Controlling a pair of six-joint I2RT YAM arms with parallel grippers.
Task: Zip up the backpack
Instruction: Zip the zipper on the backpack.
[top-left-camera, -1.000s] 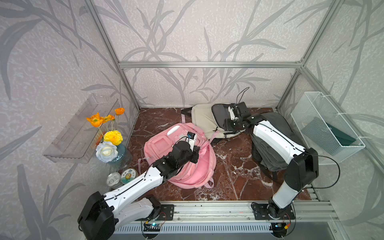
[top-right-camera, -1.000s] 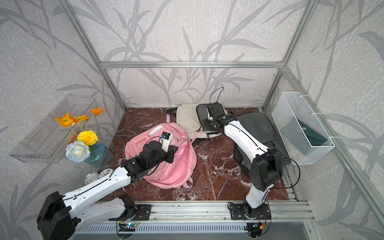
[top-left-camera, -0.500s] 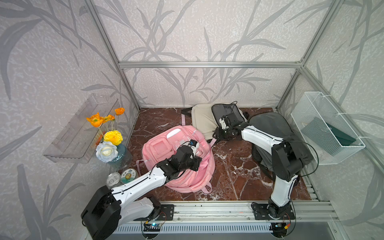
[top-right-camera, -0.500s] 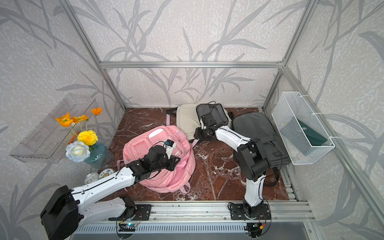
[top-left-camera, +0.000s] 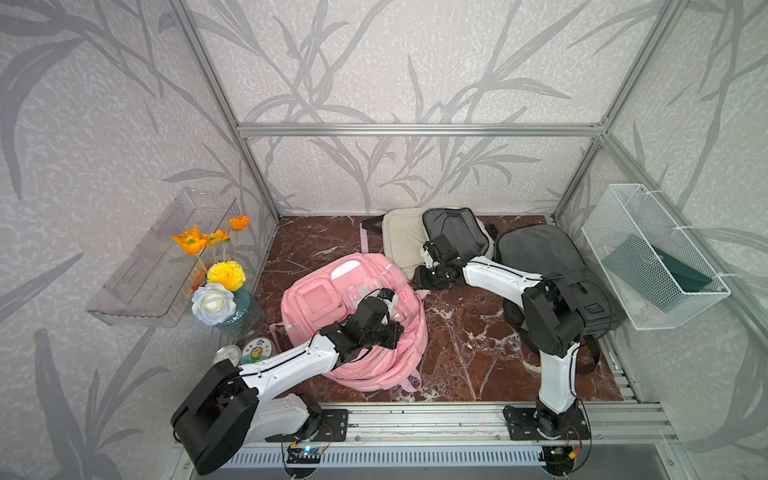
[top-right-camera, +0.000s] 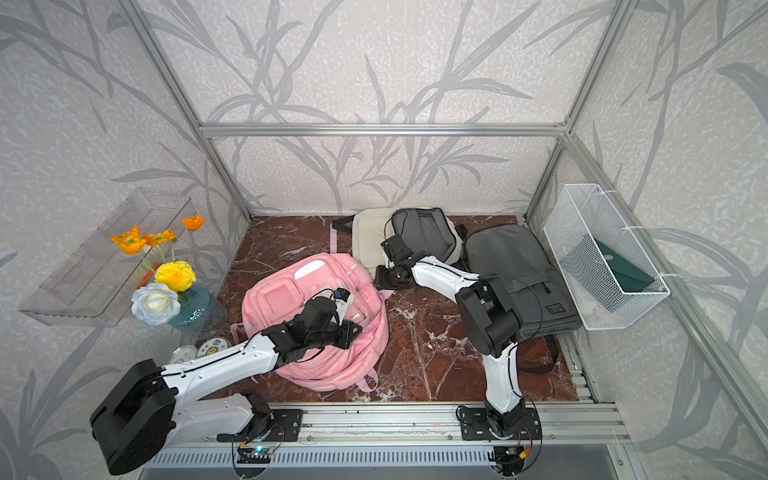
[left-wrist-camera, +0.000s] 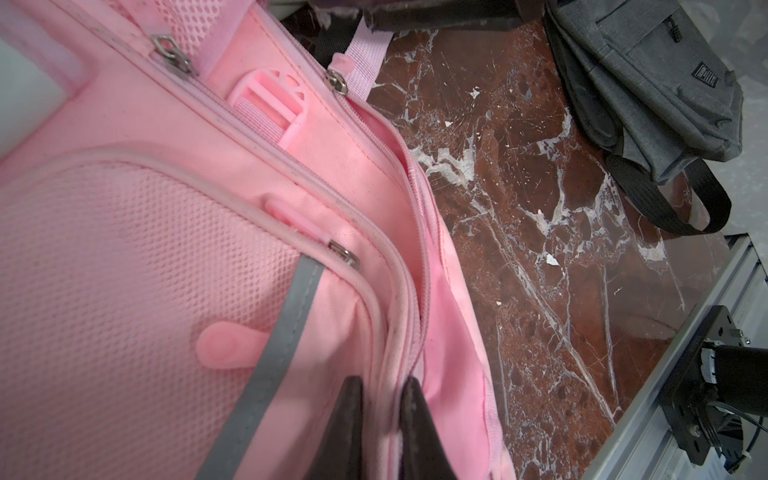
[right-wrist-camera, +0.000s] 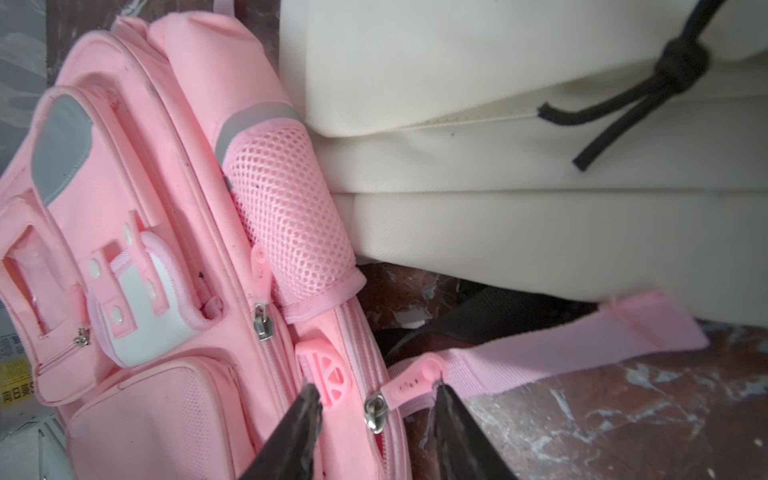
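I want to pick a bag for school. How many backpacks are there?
3. A pink backpack in the middle, a cream backpack lying open behind it, a grey backpack at the right. More could hide underneath.

Open lane: bare desk (top-left-camera: 465, 332) between pink backpack (top-left-camera: 316, 299) and grey backpack (top-left-camera: 540, 257), from the front rail to mid-desk. The back end is choked: cream bag (top-left-camera: 401, 241) sits against the mesh pocket (right-wrist-camera: 286, 216), and the pink strap (right-wrist-camera: 582, 349) lies across the marble there. Left side is tight: vase (top-left-camera: 243, 307) and round tins (top-left-camera: 257, 351) stand just beside the pink backpack. The back-left desk corner is bare.
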